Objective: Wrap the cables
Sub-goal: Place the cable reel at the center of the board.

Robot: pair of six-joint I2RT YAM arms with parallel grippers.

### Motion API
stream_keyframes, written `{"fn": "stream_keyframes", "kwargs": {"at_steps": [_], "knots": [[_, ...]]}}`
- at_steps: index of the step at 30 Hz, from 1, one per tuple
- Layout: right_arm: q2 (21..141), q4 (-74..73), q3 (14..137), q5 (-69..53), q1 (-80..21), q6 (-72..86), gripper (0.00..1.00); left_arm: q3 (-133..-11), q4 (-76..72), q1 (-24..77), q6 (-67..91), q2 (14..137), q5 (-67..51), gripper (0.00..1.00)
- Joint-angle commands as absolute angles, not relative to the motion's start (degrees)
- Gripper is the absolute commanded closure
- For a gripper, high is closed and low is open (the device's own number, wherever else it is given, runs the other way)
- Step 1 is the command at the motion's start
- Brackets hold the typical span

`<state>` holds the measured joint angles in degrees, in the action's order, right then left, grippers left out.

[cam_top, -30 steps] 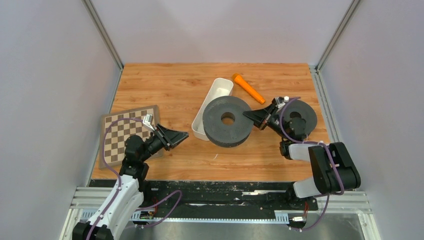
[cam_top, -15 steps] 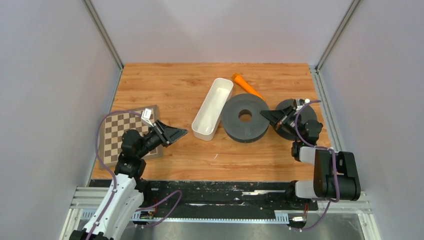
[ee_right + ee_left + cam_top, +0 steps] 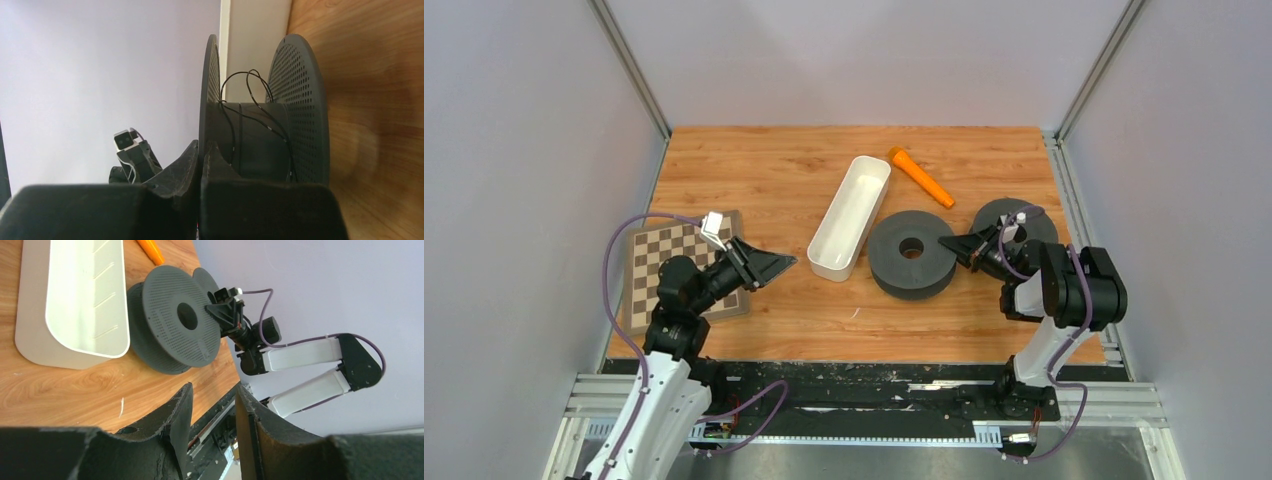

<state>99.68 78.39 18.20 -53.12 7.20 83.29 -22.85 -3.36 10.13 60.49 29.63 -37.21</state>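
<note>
The large spool lies flat on the desk, hole facing up, just right of the white tray. The right gripper reaches it from the right. In the right wrist view its jaws are drawn narrow and pinch the rim of the spool's upper flange between them.

The dark cable sits on this spool. It is wound loosely around the hub between the 2 perforated flanges, and 1 slack loop stands out from the core. A short whitish strand lies loose on the bare wood in front of the tray, near the desk's front edge and apart from both grippers. The left wrist view shows it as a thin pale line.

The left gripper hovers over the left part of the desk, at the right edge of the checkerboard, and points toward the tray. Its jaws stand moderately apart with nothing between them.

A second, smaller spool rests behind the right gripper, close to the large one. Whether the 2 spools touch cannot be told. An orange tool lies slanted beyond the large spool, near the tray's far end.
</note>
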Motion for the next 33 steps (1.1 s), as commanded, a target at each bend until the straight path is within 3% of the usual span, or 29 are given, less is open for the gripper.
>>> {"fn": "stream_keyframes", "kwargs": {"at_steps": [1,5,17,21,26,33], "knots": [[103.8,90.4,20.0,-54.0,7.4,83.7,1.00,-26.7,-2.7,10.1,57.2,30.0,-37.4,0.56],[105.1,88.2,20.0,-53.4,7.4,81.0,1.00,-27.8,-2.1,10.0,56.1,31.1,-37.7,0.56],[105.0,77.9,19.0,-51.3,7.4,75.8,0.70,-28.9,-2.8,10.0,55.5,32.5,-38.2,0.55],[103.7,75.1,18.5,-50.3,7.4,74.7,0.65,-29.3,-2.5,10.0,55.2,32.6,-38.5,0.55],[97.5,62.1,19.4,-46.9,7.5,68.3,0.59,-29.7,-2.2,10.0,55.1,32.4,-38.8,0.55],[87.6,33.2,24.8,-38.5,7.6,55.3,0.48,-29.7,-1.9,10.0,54.7,32.0,-38.8,0.54]]}}
